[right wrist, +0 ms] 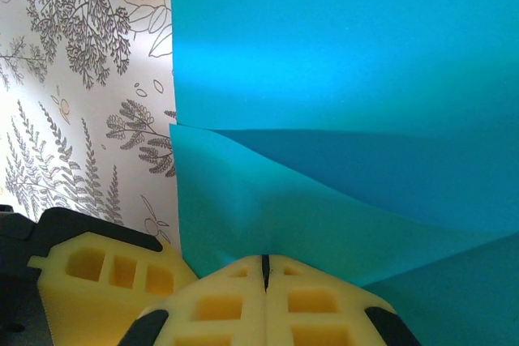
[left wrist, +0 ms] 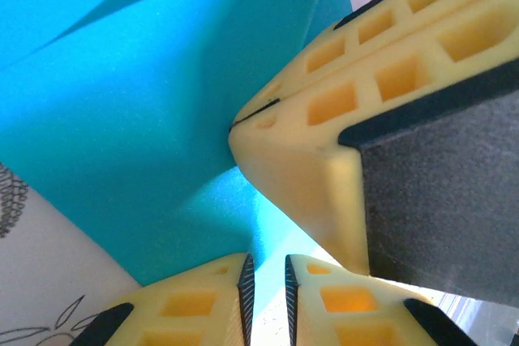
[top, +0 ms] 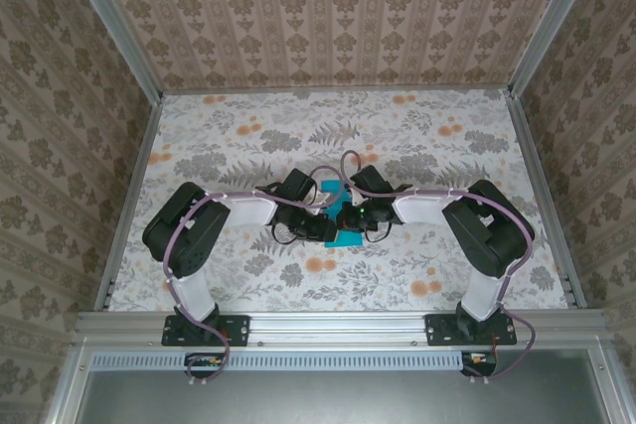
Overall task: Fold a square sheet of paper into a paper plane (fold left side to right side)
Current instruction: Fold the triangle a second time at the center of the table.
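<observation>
The turquoise sheet of paper (top: 345, 238) lies partly folded at the table's centre, mostly hidden under both grippers in the top view. My right gripper (right wrist: 263, 267) is shut and presses on a raised flap of the paper (right wrist: 340, 62), which lifts off the flat layer below along a slanting edge. In the left wrist view the right gripper (left wrist: 243, 123) presses on the paper (left wrist: 122, 119) from the upper right. My left gripper (left wrist: 268, 285) stands just beside it, its jaws a narrow gap apart over the paper's edge, nothing gripped. One left finger (right wrist: 89, 269) shows at the bottom left of the right wrist view.
The table (top: 397, 136) carries a floral cloth and is walled by patterned panels on three sides. Both arms (top: 248, 211) bend inward from the near rail (top: 338, 325), their grippers almost touching at the centre. Free room lies toward the back and both sides.
</observation>
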